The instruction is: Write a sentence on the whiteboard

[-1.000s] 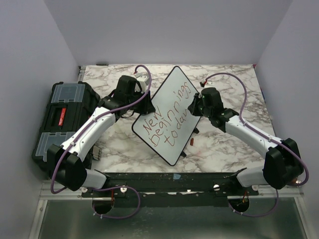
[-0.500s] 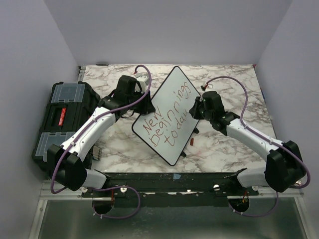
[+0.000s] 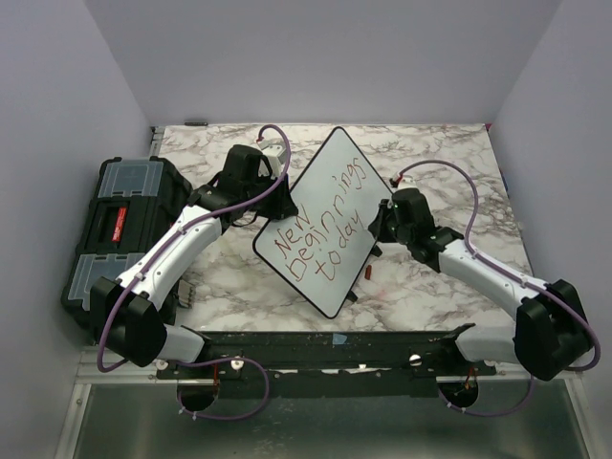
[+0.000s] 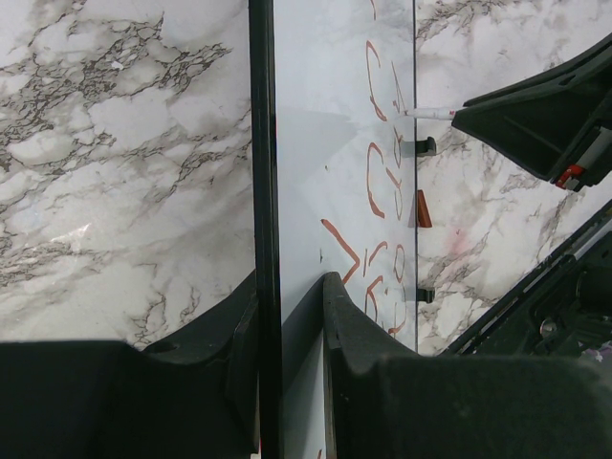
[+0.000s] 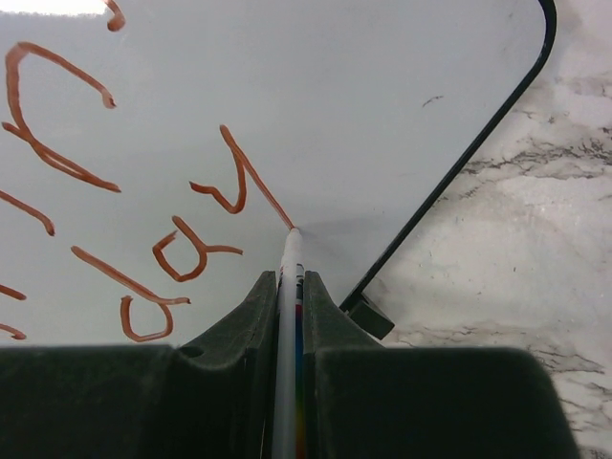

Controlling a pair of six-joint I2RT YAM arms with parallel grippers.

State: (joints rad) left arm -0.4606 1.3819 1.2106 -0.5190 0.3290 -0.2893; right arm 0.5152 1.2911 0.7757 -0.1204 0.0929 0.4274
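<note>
Pinching black-framed white whiteboard (image 4: 325, 115) in left claw (image 4: 287, 296), thin white marker (image 5: 292, 244) in right claw (image 5: 289, 283); could slip under tip pressure, smearing red lettering (image 5: 229, 191).

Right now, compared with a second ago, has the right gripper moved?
Yes. The right gripper, shut on the marker, has slid toward the near corner of the whiteboard, which stayed put.

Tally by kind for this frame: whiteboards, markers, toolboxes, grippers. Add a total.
whiteboard: 1
marker: 1
toolbox: 1
grippers: 2, the left gripper clamped on the whiteboard edge and the right gripper holding the marker
Total: 5
</note>
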